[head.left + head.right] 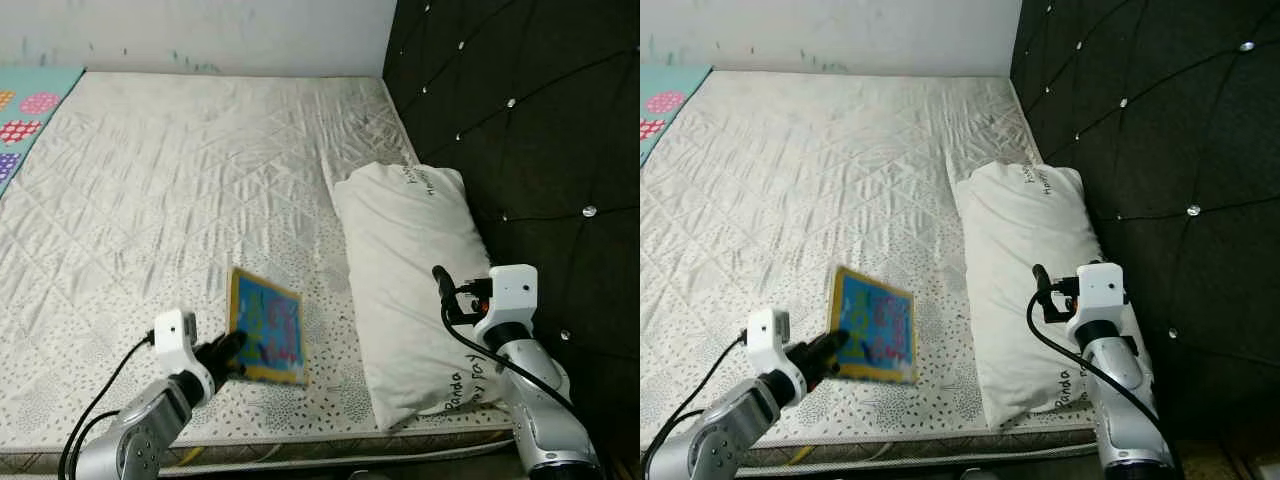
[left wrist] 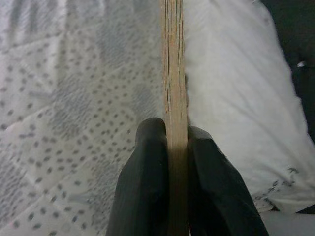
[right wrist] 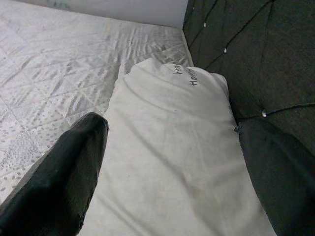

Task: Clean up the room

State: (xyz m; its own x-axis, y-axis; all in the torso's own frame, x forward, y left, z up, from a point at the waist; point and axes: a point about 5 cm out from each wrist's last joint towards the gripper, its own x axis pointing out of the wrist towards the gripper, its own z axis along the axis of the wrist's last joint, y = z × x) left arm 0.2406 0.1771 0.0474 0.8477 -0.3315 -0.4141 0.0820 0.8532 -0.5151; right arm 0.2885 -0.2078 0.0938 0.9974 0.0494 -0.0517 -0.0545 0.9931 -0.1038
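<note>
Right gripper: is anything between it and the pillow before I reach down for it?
Nothing visible. The right gripper hangs open directly over the pillow, fingers spread on either side of it, with bare pillowcase between them. The book is off to the side, clamped in the left gripper, above the mattress.

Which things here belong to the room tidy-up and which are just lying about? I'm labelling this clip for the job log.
Part of the job:
- colourful picture book, held upright, clamped in the left tool
- right tool, open, hovering above the pillow

Just lying about:
- white pillow against the dark tufted headboard
- quilted mattress
- patterned mat at the far left
</note>
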